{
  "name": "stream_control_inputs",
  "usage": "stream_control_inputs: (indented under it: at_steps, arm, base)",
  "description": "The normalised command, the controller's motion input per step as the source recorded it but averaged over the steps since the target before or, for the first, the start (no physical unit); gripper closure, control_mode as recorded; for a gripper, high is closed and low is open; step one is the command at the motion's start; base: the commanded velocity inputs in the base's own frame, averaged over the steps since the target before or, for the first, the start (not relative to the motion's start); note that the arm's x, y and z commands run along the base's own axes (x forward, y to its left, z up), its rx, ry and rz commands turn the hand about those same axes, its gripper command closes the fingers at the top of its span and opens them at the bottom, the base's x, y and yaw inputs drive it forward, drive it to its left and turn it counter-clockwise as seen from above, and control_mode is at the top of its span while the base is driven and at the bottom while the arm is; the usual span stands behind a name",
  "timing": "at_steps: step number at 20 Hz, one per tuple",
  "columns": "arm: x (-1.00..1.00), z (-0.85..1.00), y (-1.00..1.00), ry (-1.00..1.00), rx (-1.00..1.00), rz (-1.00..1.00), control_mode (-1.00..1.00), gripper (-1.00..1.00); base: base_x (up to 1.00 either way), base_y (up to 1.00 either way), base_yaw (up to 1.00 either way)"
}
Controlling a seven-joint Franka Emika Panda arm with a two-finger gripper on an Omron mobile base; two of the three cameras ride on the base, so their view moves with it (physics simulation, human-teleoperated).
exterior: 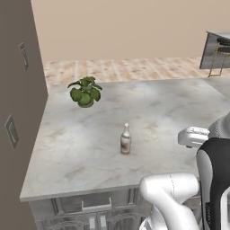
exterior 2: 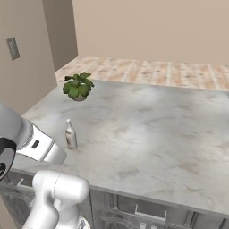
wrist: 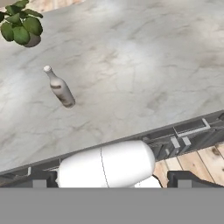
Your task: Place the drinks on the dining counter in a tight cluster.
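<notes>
Nearest the cameras, the white arm (exterior: 173, 197) folds up in front of a grey marbled top (exterior: 157, 121) that sits over grey cabinet drawers (exterior: 96, 207). In the hand view the two dark finger tips of the gripper (wrist: 109, 180) rise at the bottom with the arm's white body between them; they stand well apart and hold nothing, and they hang out past the front edge of the top, above the drawers and the wooden floor (wrist: 197, 164).

On the top, near its front edge and toward its left end, a slim brown-and-white bottle (exterior: 126, 139) stands upright and alone, well apart from the gripper.

Farther back, near the far left corner of the top, a potted green plant (exterior: 85, 92) stands.

Beyond the top lies pale wooden floor (exterior: 134, 69) and a beige wall (exterior: 126, 27).
</notes>
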Motion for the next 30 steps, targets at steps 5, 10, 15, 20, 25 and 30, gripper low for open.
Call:
stream_control_inputs:
  at_steps: [5, 10, 15, 20, 25, 30]
  arm:
    - [0.00, 0.00, 0.00, 0.00, 0.00, 0.00, 1.00, -1.00]
    - [0.00, 0.00, 0.00, 0.00, 0.00, 0.00, 1.00, -1.00]
    - [0.06, 0.00, 0.01, 0.01, 0.00, 0.01, -1.00, -1.00]
    - [0.69, 0.00, 0.12, 0.01, 0.00, 0.28, -1.00, -1.00]
    - [0.95, -0.10, 0.05, -0.01, 0.03, 0.51, -1.00, -1.00]
    - [0.93, -0.17, 0.00, -0.12, 0.11, 0.55, -1.00, -1.00]
  base:
    - [0.04, 0.00, 0.00]
    - [0.04, 0.00, 0.00]
    - [0.11, 0.00, 0.00]
    - [0.00, 0.00, 0.00]
    - [0.00, 0.00, 0.00]
    - [0.00, 0.00, 0.00]
